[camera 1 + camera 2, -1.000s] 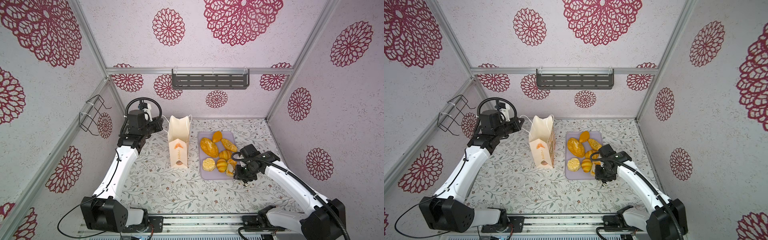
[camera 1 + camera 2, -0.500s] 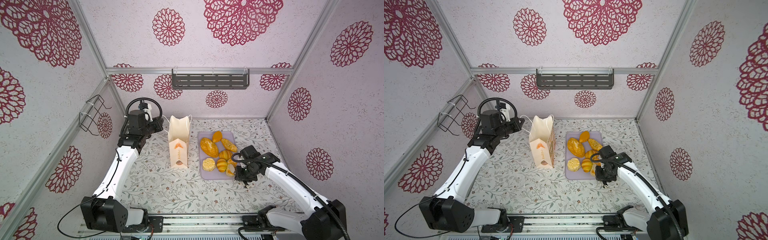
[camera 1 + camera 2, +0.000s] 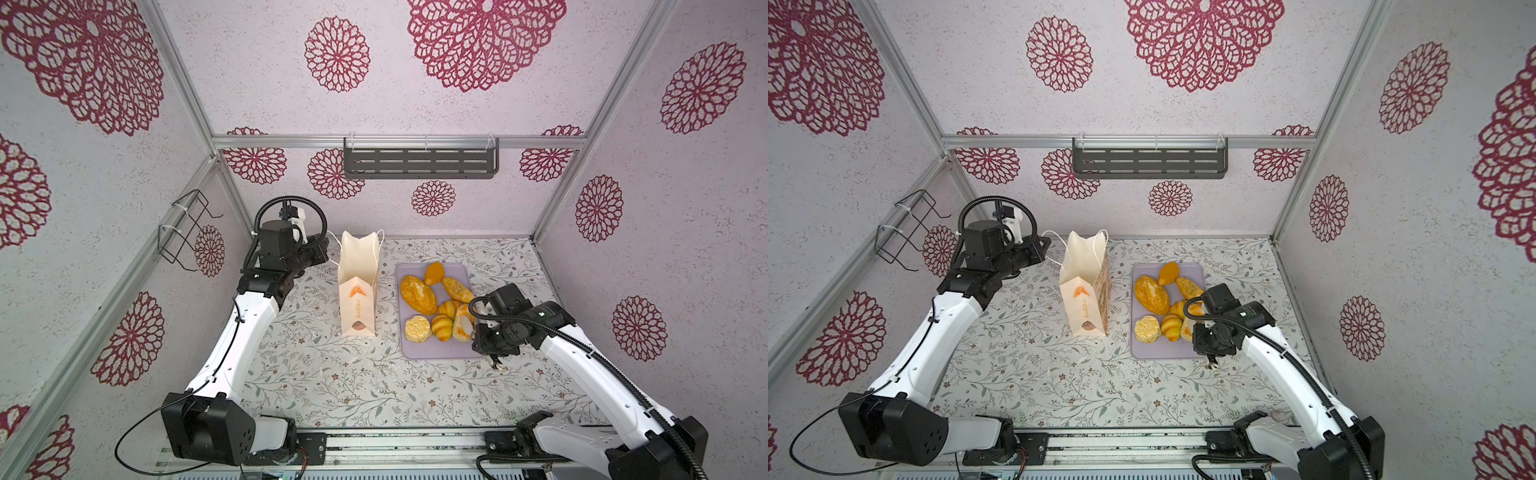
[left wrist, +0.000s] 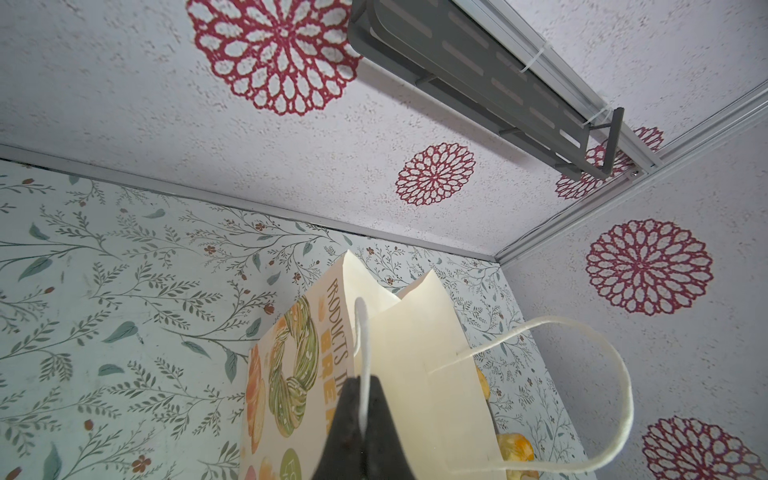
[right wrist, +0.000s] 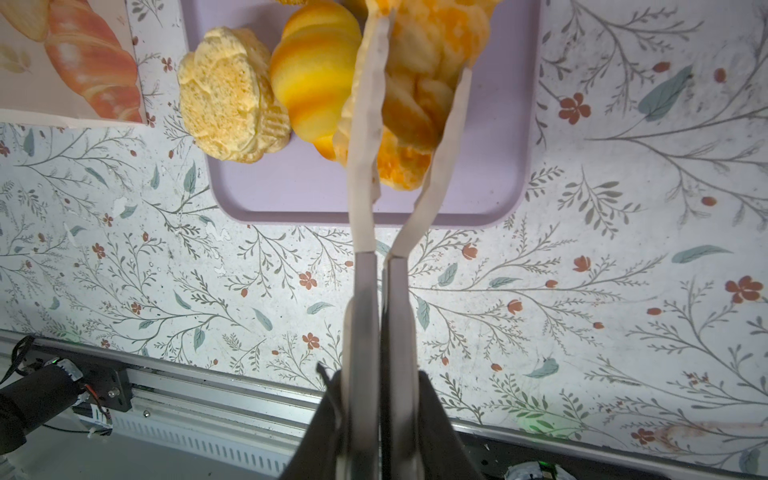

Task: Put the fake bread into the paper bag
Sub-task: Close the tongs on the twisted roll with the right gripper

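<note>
The paper bag [image 3: 357, 299] [image 3: 1086, 303] stands upright left of a lilac tray [image 3: 440, 351]. My left gripper [image 4: 363, 382] [image 3: 326, 251] is shut on one white cord handle [image 4: 361, 332] of the bag at its far top edge. My right gripper [image 5: 380, 382] [image 3: 492, 351] is shut on a pair of tongs [image 5: 365, 291]. The tongs' cream tips pinch a braided piece of fake bread [image 5: 415, 95] [image 3: 462, 328] at the tray's front right. The other fake bread lies on the tray: a large loaf [image 3: 417, 294], a pale bun [image 5: 228, 95], a small orange piece, a long golden roll and two ribbed rolls [image 5: 316, 75].
A grey slotted shelf [image 3: 419, 162] hangs on the back wall and a wire rack [image 3: 187, 228] on the left wall. The aluminium rail [image 3: 395, 444] with both arm bases runs along the front edge. Walls close in on three sides.
The tongs' tips have closed in on the braided bread. Both arms have hardly shifted, and the left gripper keeps its hold on the cord handle.
</note>
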